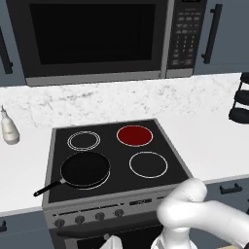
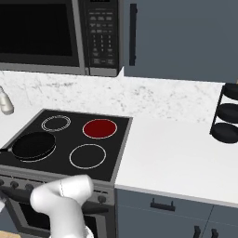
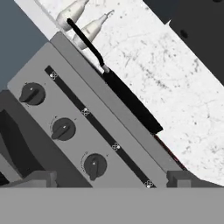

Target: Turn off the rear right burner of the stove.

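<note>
The open gripper (image 3: 105, 179) sits low in the hand view, jaws spread, holding nothing. The nearest knob (image 3: 94, 166) lies just above it on the stove (image 3: 109, 144) panel. The rear right burner (image 1: 134, 135) glows red, upper centre.

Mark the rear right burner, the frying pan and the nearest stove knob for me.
rear right burner (image 1: 134, 135), left base view, centre of the red disc.
frying pan (image 1: 85, 169), left base view, middle of its black base.
nearest knob (image 3: 94, 166), hand view, on its grip.
</note>
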Tool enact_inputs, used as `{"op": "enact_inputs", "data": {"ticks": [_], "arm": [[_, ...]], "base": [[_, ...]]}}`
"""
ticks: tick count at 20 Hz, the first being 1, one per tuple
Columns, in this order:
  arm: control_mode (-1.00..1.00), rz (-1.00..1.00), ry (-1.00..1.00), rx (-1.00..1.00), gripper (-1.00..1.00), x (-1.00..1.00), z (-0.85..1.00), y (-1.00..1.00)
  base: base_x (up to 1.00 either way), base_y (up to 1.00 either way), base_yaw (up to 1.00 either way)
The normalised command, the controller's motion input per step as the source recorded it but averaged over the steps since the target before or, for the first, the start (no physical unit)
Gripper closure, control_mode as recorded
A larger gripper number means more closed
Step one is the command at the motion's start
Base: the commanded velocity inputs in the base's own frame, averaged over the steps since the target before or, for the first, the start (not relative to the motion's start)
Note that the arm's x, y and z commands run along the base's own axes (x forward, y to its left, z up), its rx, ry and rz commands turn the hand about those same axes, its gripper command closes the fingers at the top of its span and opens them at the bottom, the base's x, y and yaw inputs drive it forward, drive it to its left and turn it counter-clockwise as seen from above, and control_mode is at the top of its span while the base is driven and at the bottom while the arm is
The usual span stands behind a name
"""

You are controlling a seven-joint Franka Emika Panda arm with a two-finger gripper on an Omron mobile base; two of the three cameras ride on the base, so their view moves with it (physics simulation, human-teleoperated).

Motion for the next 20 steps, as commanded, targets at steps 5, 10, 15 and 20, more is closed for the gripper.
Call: {"op": "enact_inputs", "data": {"ticks": [5,10,15,20], "arm": [[-1.0,0.01,0.0,0.0,-1.0,0.35,-0.03,-0.48],[-1.0,0.03,-0.01,0.0,-1.0,0.28,0.0,-0.28],[-1.0,0.02,-0.03,0.04,-1.0,0.26,0.0,0.0],[-1.0,0.0,-0.02,0.13,-1.0,0.47,0.0,0.0]], "base": [[0.0,0.0,0.0],[0.0,0.0,0.0],[0.0,0.0,0.0],[0.0,0.0,0.0]]}}
